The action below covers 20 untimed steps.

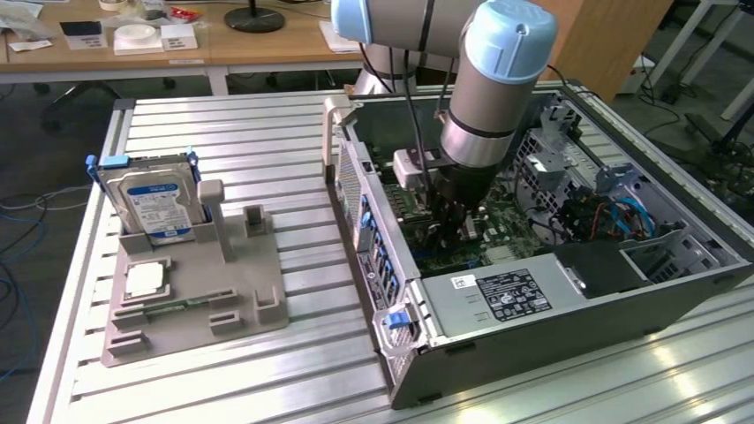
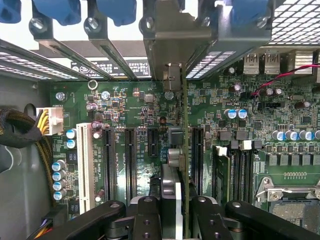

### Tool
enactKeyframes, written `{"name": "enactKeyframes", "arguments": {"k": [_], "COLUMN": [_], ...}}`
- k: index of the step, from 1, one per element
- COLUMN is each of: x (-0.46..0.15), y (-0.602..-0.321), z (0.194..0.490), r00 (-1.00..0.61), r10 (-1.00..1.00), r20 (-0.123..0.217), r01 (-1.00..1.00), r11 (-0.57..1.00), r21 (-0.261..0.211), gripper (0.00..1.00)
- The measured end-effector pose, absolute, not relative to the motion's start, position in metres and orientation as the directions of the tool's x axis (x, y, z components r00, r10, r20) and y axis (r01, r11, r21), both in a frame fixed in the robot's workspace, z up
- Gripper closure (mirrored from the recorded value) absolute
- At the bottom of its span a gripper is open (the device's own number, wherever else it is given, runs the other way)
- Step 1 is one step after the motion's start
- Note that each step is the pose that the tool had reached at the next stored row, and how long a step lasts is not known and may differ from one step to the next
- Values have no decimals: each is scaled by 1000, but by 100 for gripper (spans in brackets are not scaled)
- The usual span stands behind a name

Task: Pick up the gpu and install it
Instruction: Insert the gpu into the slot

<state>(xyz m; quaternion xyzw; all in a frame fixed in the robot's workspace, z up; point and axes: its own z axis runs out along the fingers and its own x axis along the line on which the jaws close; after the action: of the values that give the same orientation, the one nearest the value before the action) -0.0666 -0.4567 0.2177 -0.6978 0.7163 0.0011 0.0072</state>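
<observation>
Gripper (image 2: pixel 176 210) is what we are inspecting first: in the wrist view its two black fingers (image 2: pixel 145 212) are pressing from either side on the gpu (image 2: pixel 184 150), which is standing on edge between them, so we are recording the jaws as clamped on the card. In the exterior view the gripper (image 1: pixel 454 221) is reaching down inside the open computer case (image 1: pixel 495 371), above the green motherboard (image 2: pixel 125 100).

We are judging the pick-up as complete: the card is off the grey parts holder (image 1: pixel 189 309) on the table, where the silver hard drive (image 1: pixel 154 203) is standing in its cradle. We are judging the installation as under way but not confirmed. The card's pale metal bracket (image 2: pixel 172 45) is lying up against the case's rear slot openings, and its lower edge is running along the board beside the long black expansion slots (image 2: pixel 131 160).

We are noting several limits. Whether the card's edge is actually entering a slot, or merely hovering above the board, we cannot tell, since the card is seen edge-on. Its fan face is turned away and hidden. In the exterior view the arm's body is covering the card and fingertips almost entirely. The blue retention clips (image 2: pixel 65 10) along the case's rear wall are cut off by the frame.
</observation>
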Motion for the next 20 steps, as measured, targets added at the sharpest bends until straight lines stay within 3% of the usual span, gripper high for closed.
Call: {"name": "enactKeyframes", "arguments": {"k": [20], "x": [-68], "y": [-457], "z": [209], "r00": [-26], "r10": [-1000], "r20": [-13], "r01": [-1000], "r11": [26], "r21": [-8], "gripper": [72]}}
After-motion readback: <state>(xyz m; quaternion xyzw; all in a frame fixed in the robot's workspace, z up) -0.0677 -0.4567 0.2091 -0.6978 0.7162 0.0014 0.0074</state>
